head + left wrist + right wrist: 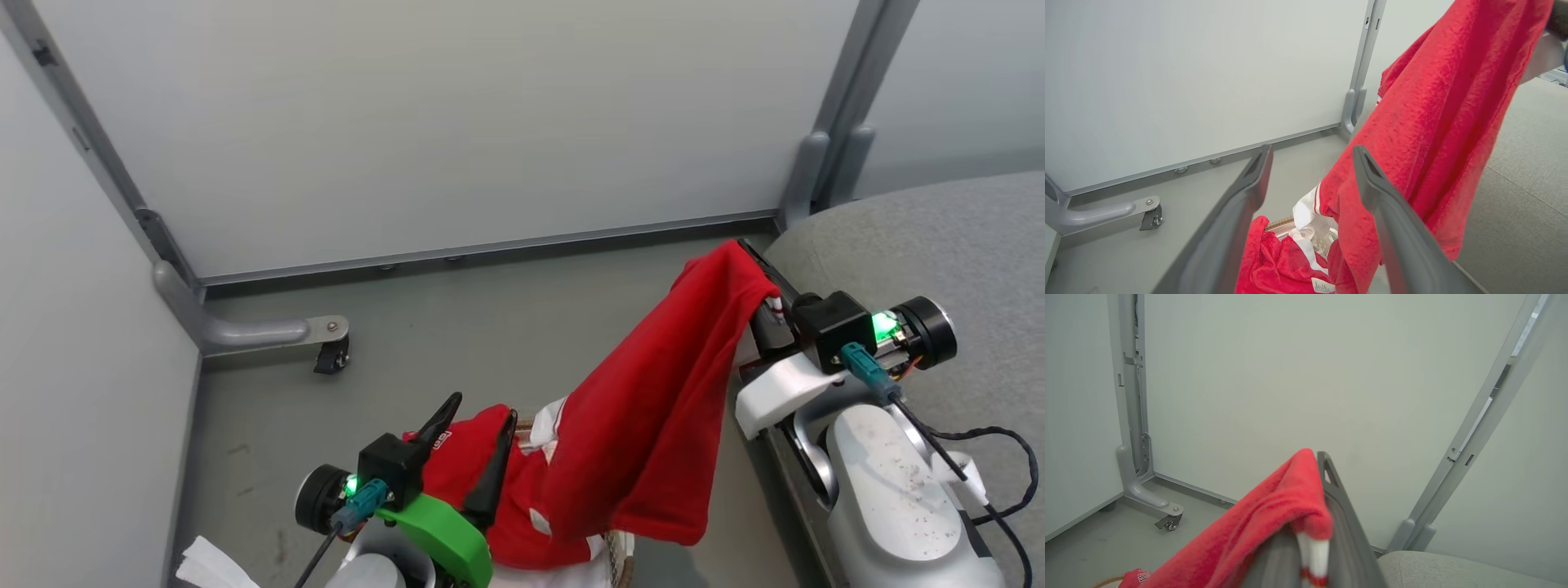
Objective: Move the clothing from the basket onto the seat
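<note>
My right gripper [753,255] is shut on a red garment of the clothing [653,408], holding it up at the edge of the grey seat [939,237]. The garment hangs down from there into the basket [618,563] at the bottom. More red clothing [469,457] lies in the basket. My left gripper [478,416] stands open just above that pile, with nothing between its fingers. The left wrist view shows the left gripper [1312,157] open, the hanging garment [1433,122] to its right and the basket's woven rim [1280,223] below. In the right wrist view, red cloth [1274,514] drapes over the shut right gripper [1319,465].
Pale partition panels on grey posts close off the back and left. A panel foot with a caster [331,355] sticks out over the grey floor at the left. Something white [208,563] lies at the bottom left. The seat's rounded edge [1453,571] is just right of the right gripper.
</note>
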